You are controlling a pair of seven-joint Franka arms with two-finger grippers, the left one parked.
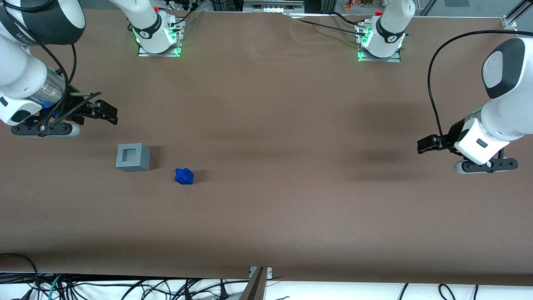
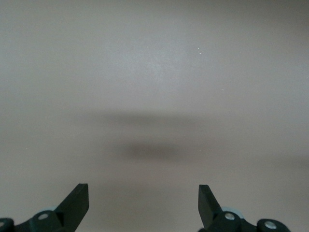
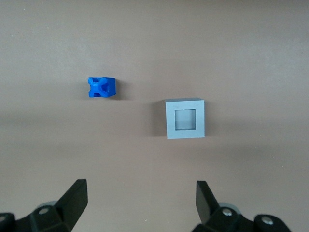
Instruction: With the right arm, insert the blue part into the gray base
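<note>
My right arm (image 1: 21, 79) is white with dark-gray joint covers, a shiny silver wrist band and thin black cables running to my black gripper (image 1: 109, 113), whose fingers (image 3: 75, 198) are matte wedges with pale round screws.

Bright-blue part (image 1: 183, 176); light-gray base (image 1: 133, 157); black claw (image 1: 109, 113); brown table (image 1: 291, 166).

Brown table (image 1: 291, 137), gray base (image 1: 133, 157) on it, blue part (image 1: 183, 176) beside (apart)
</note>
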